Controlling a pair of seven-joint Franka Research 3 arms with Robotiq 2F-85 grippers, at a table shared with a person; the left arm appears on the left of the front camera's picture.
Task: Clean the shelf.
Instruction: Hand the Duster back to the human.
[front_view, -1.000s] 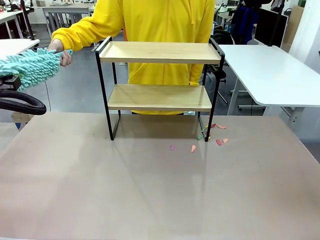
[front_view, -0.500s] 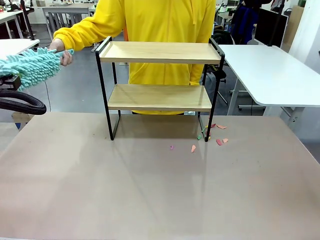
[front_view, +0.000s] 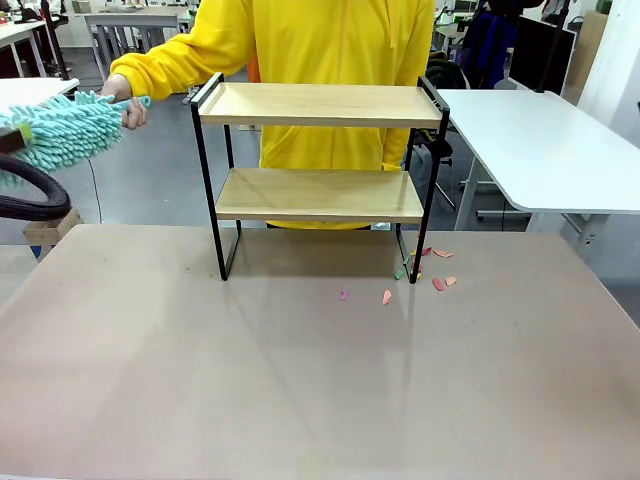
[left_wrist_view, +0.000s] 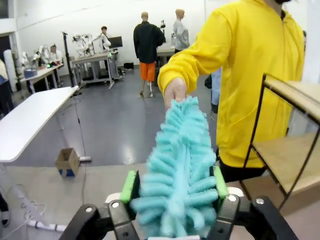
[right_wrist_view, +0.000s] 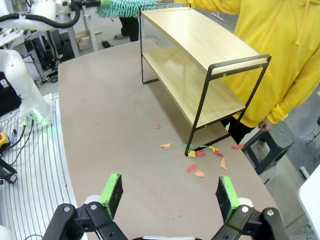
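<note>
Front view: the shelf (front_view: 320, 175) stands toward the far edge of the table (front_view: 300, 380), both wooden boards bare. At about 4 o'clock from its right legs lie scattered paper scraps (front_view: 415, 275), pink, orange and green, some touching the frame's foot, two more out toward the table's middle. A person in a yellow hoodie (front_view: 320, 60) stands right behind the shelf; the person's hand (front_view: 128, 103) at 10 o'clock holds the handle end of a turquoise chenille duster (front_view: 60, 128) that reaches to the picture's left edge, above a black cable loop (front_view: 35, 195).

Left wrist view: the left pincer (left_wrist_view: 174, 187) has its green pads on either side of the duster's fluffy head (left_wrist_view: 177, 170), about touching the fibres; whether it is truly gripping cannot be told. The person's hand (left_wrist_view: 175, 91) holds the far end at 12 o'clock. The shelf (left_wrist_view: 285, 135) is at 3 o'clock.

Right wrist view: the right pincer (right_wrist_view: 170, 195) hangs wide apart and empty above the table (right_wrist_view: 110, 115). The shelf (right_wrist_view: 200, 65) is at 12 o'clock, the scraps (right_wrist_view: 200, 155) between it and the pincer.
</note>
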